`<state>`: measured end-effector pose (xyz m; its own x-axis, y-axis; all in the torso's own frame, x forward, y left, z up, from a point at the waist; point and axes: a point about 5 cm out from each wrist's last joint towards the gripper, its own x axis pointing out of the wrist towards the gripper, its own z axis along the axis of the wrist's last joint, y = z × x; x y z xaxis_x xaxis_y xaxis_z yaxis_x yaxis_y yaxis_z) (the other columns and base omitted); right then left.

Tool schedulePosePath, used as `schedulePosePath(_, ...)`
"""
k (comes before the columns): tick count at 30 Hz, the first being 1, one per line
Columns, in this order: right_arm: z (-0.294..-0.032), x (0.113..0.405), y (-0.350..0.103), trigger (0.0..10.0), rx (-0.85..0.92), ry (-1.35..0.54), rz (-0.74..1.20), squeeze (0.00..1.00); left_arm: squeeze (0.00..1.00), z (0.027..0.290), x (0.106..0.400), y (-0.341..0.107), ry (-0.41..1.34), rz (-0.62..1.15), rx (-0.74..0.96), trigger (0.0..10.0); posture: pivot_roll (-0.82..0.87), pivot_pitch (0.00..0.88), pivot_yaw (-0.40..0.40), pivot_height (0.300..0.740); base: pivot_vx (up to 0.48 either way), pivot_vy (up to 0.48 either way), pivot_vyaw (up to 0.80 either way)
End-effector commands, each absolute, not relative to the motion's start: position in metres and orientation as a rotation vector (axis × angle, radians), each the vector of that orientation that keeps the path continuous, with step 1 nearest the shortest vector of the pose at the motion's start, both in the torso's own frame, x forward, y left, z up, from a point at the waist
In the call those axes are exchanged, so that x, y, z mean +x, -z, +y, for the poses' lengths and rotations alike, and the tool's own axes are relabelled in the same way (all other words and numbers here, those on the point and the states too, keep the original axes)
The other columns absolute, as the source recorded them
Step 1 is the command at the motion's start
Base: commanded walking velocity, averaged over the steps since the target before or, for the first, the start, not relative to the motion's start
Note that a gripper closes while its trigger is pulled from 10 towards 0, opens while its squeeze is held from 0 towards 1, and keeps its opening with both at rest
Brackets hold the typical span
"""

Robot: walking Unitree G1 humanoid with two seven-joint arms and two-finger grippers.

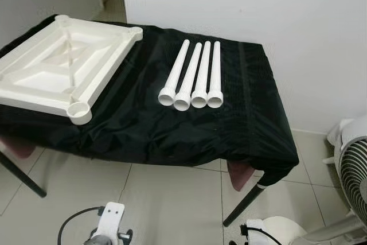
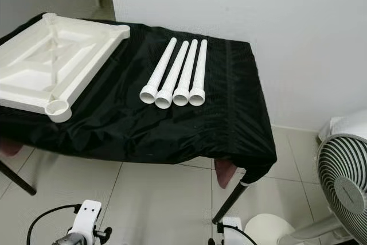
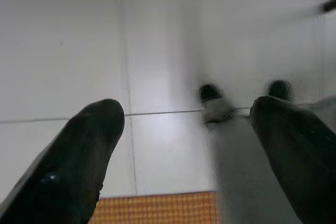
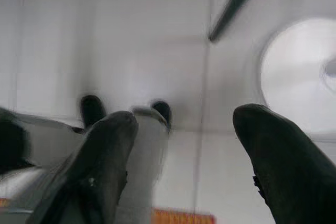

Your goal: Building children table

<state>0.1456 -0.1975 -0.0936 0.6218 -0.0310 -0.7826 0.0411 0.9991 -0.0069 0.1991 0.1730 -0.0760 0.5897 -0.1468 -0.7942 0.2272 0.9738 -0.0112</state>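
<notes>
Left gripper (image 3: pixel 184 150): fingers spread wide apart with nothing between them, hanging low over the pale tiled floor (image 1: pixel 143 199); an orange patch lies at the near edge of its wrist view.
Right gripper (image 4: pixel 184 150): fingers likewise spread wide and holding nothing, pointed at the same floor, with the round white fan base (image 4: pixel 299 77) and a dark table leg (image 4: pixel 236 1) beyond it.
Arms in head view: the wrists of both arms hang idle near the lower edge, below the table's front edge and well apart from everything on it.
Work table (image 1: pixel 172 124): covered by a black cloth that drapes over the front and the right corner; thin dark legs show beneath.
Tabletop panel (image 1: pixel 40 78): white children's table top lying upside down on the left part of the cloth, its ribbed underside up, with a round leg socket (image 1: pixel 79 111) at the near corner.
Table legs (image 1: pixel 194 76): four white tubes lying side by side, touching, near the middle of the cloth, wider open ends toward the robot; they sit apart from the panel, to its right.
Wall (image 1: pixel 258 10): white, just behind the table.
Fan (image 1: pixel 352 164): white standing fan on the floor at the right, beside the table's right corner.
In the way: the table's draped front edge lies between both grippers and the parts.
</notes>
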Motion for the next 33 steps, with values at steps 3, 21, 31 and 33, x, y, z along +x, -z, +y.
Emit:
schedulePosePath(3,-0.1928,0.1468,0.0940,10.0,0.014,0.024,0.901,0.00,0.00,0.1804,0.1886,0.0811,0.207,0.958,0.111,10.0,-0.01,0.000,0.000,0.740,0.000,0.361,0.00)
schedulePosePath(21,-0.1930,0.1440,0.0953,10.0,0.006,0.015,0.917,0.00,0.00,0.1801,0.1849,0.0829,0.209,0.967,0.111,10.0,-0.01,0.000,-0.007,0.740,0.000,0.361,0.00)
schedulePosePath(31,-0.1918,0.1423,0.0963,10.0,0.010,0.017,0.927,0.00,0.00,0.1801,0.1841,0.0832,0.210,0.968,0.111,10.0,-0.01,0.000,-0.005,0.740,0.000,0.384,0.00)
schedulePosePath(33,-0.1921,0.1418,0.0964,10.0,0.012,0.018,0.928,0.00,0.00,0.1802,0.1843,0.0831,0.209,0.967,0.112,10.0,-0.02,0.000,-0.001,0.740,0.000,0.193,0.00)
